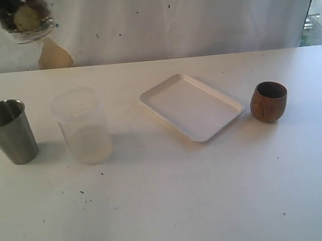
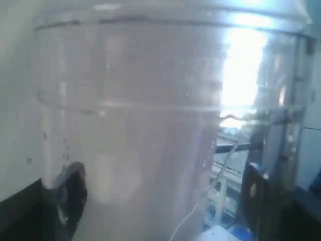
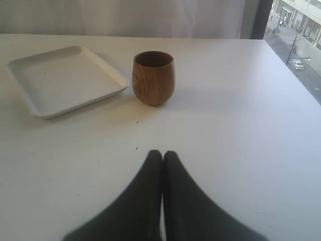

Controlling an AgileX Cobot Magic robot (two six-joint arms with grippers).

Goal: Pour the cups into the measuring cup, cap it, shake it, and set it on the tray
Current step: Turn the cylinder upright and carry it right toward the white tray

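High in the exterior view's top left corner, the clear measuring cup [image 1: 28, 22] hangs tilted and blurred, with something pale yellowish showing in it. My left gripper [image 2: 163, 193] is shut on it. The cup's wall [image 2: 150, 125] fills the left wrist view, with a dark finger [image 2: 72, 191] on either side. On the table stand the steel tumbler [image 1: 10, 131], the frosted plastic cup [image 1: 82, 126], the white tray [image 1: 192, 107] and the wooden cup [image 1: 269, 101]. My right gripper [image 3: 162, 154] is shut on nothing, low over the table, short of the wooden cup [image 3: 153, 78] and tray [image 3: 60, 80].
A white curtain [image 1: 197, 17] hangs behind the table's far edge. The table's right edge [image 3: 296, 75] runs well to the right of the wooden cup. Small dark specks [image 1: 82, 192] dot the tabletop near the front.
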